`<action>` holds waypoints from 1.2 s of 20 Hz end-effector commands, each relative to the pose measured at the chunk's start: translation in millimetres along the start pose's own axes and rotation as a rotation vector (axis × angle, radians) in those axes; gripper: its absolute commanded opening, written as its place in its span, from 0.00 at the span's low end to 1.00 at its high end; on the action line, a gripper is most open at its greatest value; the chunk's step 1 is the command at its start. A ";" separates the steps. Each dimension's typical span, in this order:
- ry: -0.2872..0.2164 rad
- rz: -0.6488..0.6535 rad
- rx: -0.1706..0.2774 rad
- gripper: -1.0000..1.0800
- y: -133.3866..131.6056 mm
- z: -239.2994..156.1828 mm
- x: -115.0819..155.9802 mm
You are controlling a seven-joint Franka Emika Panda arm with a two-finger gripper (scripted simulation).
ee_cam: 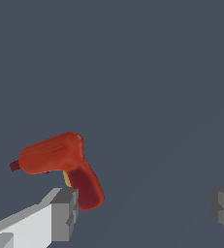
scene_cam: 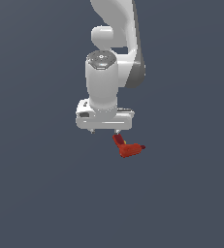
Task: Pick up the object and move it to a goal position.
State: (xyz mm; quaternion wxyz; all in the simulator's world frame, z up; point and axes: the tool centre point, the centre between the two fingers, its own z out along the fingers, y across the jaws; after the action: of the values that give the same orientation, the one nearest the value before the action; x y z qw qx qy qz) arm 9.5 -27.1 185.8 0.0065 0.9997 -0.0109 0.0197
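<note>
Okay, wrist view: my gripper [ee_cam: 142,213] spread wide, holding nothing. One finger pad [ee_cam: 65,213] right beside handle of red drill [ee_cam: 60,160], maybe touching; other pad well apart, so drill sits off-centre between jaws, not centred for squeeze. Ext view: drill [scene_cam: 128,147] just below gripper [scene_cam: 104,130], toward ext view's right. Beyond: plain grey all round, no edges, no goal marker seen. Room to shift sideways, I reckon.

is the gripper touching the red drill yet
Cannot tell. In the wrist view the drill handle overlaps one finger, the other stands far off; neither view shows contact or gap for the gripper.
</note>
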 end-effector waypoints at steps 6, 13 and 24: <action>0.002 -0.016 0.002 1.00 -5.6 4.2 1.2; 0.004 -0.032 0.001 1.00 -7.9 7.7 1.0; 0.031 -0.220 -0.011 1.00 -24.7 46.3 -8.3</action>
State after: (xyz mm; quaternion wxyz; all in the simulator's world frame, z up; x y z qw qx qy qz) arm 5.4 -6.5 146.6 0.0129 0.9962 0.0805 0.0321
